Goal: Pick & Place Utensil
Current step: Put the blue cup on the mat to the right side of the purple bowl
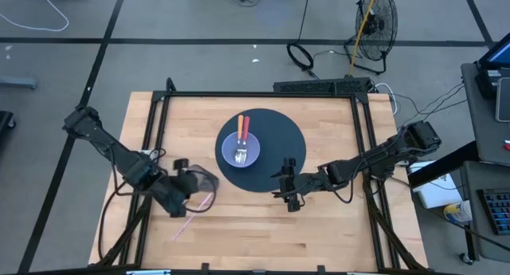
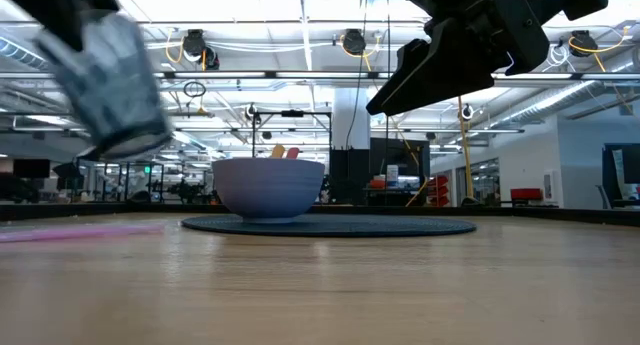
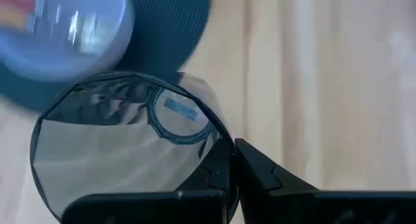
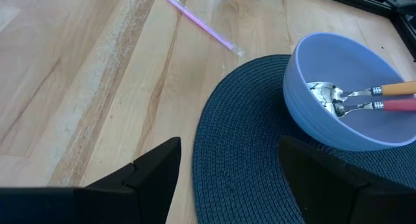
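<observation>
A clear faceted glass (image 1: 205, 182) (image 3: 123, 152) is in my left gripper (image 1: 191, 182) (image 3: 234, 169), left of the dark round placemat (image 1: 275, 135). In the low view the glass (image 2: 110, 75) is in the air, tilted. A blue bowl (image 1: 241, 151) (image 4: 351, 100) stands on the mat with two utensils in it, one orange-handled (image 4: 396, 89) and one red-handled (image 4: 396, 106). A pink straw (image 1: 195, 210) (image 4: 201, 21) lies flat on the wood near the glass. My right gripper (image 1: 288, 183) (image 4: 227, 178) hovers open over the mat's near right edge. My left gripper holds the glass by its rim wall (image 3: 224, 149), pinched with one finger seemingly inside the mouth and the other finger (image 3: 266, 175) outside. The glass is lifted clear of the table and tilted, its base (image 3: 179, 115) pointing away from the wrist.
A black frame (image 1: 263, 93) borders the wooden table at its far, left and right sides. Bare wood (image 1: 263, 235) lies near the front edge. A fan (image 1: 374, 20) and cables are on the floor beyond the table.
</observation>
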Tool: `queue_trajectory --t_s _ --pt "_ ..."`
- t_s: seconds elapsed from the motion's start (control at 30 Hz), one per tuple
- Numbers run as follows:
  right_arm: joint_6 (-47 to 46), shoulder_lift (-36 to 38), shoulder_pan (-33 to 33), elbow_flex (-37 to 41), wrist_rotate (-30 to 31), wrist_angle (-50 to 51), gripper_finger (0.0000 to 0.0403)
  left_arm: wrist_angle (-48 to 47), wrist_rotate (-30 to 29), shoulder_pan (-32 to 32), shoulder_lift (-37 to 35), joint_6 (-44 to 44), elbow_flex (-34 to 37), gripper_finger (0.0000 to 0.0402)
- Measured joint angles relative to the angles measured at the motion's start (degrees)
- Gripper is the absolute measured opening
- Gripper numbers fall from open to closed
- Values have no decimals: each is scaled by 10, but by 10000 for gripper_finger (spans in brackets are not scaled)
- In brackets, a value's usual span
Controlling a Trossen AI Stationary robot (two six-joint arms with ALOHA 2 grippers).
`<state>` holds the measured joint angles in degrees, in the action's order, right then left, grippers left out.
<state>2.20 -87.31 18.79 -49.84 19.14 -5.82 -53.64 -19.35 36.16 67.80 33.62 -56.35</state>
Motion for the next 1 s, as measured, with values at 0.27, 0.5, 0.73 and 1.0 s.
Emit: queue_trajectory --t_s 0.27,0.5,0.73,1.0 --pt "2 0 0 0 0 0 254 150 88 -77 77 -161 0 7" --pt "15 16 0 1 0 19 254 159 159 -120 179 -234 -65 7" --pt "-25 75 4 1 2 85 254 99 191 -122 286 -312 -213 7" --pt "-67 121 30 0 4 155 254 -8 213 -123 412 -364 -352 7"
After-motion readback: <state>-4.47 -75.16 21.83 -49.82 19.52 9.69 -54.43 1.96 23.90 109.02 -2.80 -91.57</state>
